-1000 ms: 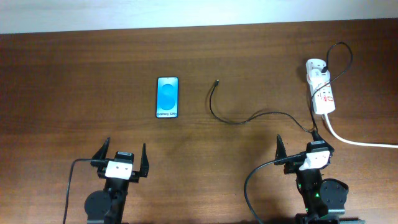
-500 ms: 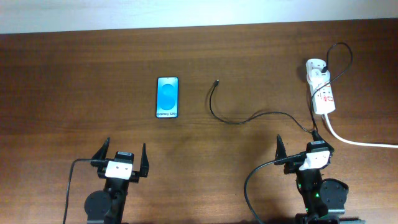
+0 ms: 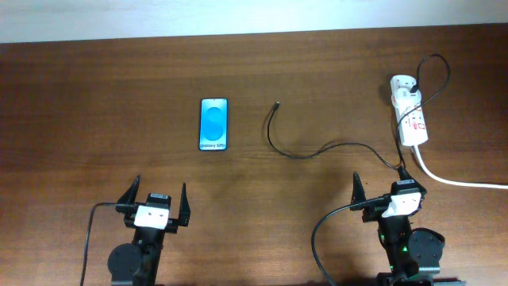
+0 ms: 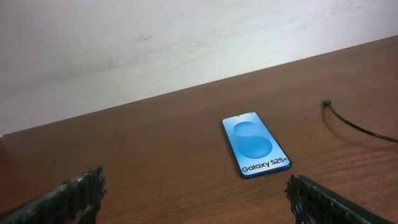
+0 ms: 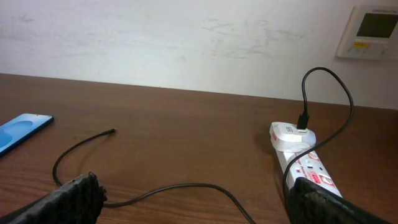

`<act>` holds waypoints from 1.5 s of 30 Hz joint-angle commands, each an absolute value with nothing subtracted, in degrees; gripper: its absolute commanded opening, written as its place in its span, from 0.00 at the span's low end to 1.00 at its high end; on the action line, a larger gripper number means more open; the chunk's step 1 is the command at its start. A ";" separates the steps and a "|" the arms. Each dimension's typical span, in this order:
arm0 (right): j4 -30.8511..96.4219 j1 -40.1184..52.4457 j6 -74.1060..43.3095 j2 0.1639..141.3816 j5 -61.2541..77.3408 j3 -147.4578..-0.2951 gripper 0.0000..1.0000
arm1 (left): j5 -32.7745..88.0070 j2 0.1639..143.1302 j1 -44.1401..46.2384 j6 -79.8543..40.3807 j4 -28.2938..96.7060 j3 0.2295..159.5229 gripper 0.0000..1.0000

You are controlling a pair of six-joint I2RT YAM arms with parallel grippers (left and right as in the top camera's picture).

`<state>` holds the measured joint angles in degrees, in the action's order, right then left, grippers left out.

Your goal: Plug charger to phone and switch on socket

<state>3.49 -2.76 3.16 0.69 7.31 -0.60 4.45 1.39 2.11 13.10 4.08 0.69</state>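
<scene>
Glossy slim rectangular phone [image 3: 213, 125] lay flat, blue screen up, on the dark wood-grain table [image 3: 95, 103]. Thin black charger [image 3: 305, 153] snaked rightward from near the phone, not touching it, to the oblong white plastic socket [image 3: 410, 115] with its thick white cord [image 3: 452, 181]. Left gripper [image 3: 160, 187] and right gripper [image 3: 379, 179] were spread wide, empty.

You've got a slim black-edged phone w/ bright blue screen [image 4: 255, 145] flat on the brown wooden table [image 4: 155, 168], screen up, "Galaxy S25+" txt at near end. A thin black cable [image 4: 354, 124] lies right of it, plug tip apart from phone, rest exits frame right. The left gripper [image 4: 194, 180] has fingers [image 4: 74, 196] spread wide at bottom corners.
</scene>
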 commanded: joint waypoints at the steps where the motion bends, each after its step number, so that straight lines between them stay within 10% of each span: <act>1: 3.86 -2.26 2.76 0.47 7.01 -0.32 0.99 | 4.23 1.65 2.02 13.76 4.40 0.58 0.99; 32: 3.86 -2.26 2.76 0.47 7.01 -0.32 0.98 | 5.17 5.45 2.02 9.45 0.75 4.49 0.99; 45: 3.88 -2.26 2.76 0.47 7.01 -0.32 0.98 | 11.86 53.52 2.02 9.98 6.87 39.03 0.99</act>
